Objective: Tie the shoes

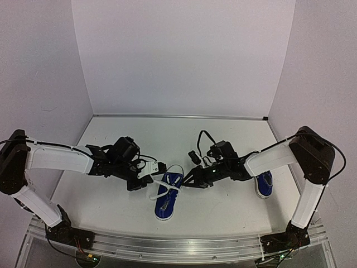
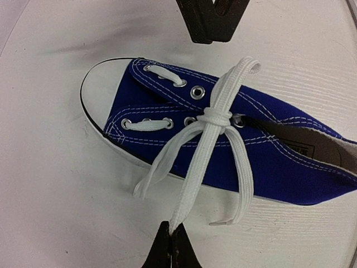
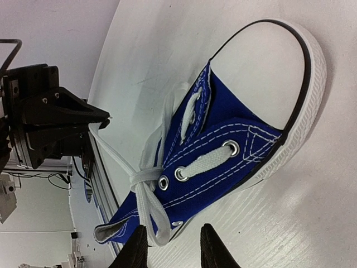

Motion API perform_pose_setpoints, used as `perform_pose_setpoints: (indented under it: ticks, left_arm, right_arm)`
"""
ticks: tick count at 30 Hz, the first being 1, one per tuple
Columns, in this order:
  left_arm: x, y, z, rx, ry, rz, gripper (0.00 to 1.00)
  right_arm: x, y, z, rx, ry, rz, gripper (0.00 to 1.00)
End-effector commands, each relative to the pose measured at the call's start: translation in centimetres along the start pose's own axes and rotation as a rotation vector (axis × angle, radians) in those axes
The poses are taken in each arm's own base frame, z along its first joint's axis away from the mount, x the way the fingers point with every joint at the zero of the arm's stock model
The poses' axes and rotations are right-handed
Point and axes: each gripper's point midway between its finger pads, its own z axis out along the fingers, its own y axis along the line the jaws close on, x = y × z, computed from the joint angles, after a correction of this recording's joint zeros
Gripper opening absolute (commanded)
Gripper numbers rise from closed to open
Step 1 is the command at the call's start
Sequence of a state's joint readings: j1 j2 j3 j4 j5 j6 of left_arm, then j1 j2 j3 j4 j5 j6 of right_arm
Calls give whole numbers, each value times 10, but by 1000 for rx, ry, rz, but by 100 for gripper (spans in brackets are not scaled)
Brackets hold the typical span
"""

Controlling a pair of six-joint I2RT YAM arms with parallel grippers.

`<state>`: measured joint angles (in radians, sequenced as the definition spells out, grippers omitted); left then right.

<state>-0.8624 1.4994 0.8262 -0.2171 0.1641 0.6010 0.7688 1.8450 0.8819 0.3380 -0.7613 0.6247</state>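
Tightening first knot (image 2: pixel 216 118) on left shoe (image 1: pixel 166 198): left fingers (image 2: pixel 162 252) pinching lace (image 2: pixel 192 187); right fingers (image 3: pixel 136 251) narrowly apart, empty; next, grasp opposite lace end (image 2: pixel 245 70).

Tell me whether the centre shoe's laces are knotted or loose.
Knotted: the laces cinch into a knot over the eyelets of the shoe, one strand pinched in the shut left gripper. Finished bow: cannot tell.

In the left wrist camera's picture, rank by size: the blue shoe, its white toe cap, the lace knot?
Largest: blue shoe, partly cut off at the right edge.
Then: white toe cap.
Smallest: lace knot.
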Motion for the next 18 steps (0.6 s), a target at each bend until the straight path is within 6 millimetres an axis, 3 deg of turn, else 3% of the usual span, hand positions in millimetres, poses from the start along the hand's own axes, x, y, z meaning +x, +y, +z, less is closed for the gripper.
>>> perform_pose_setpoints:
  ticks: [1,13,18]
  left_arm:
    - [-2,6,-13,-38,-12,-6,0]
    - [-4,14,-22,-96,-26,0,0]
    - [-1,17,-21,-105,-15,-8,0]
  right_arm:
    - [-10,11,7,-8,1,-47,29]
    - [-1,14,19,33,52,-81,26]
    - [-4,27,8,16,28,-112,34]
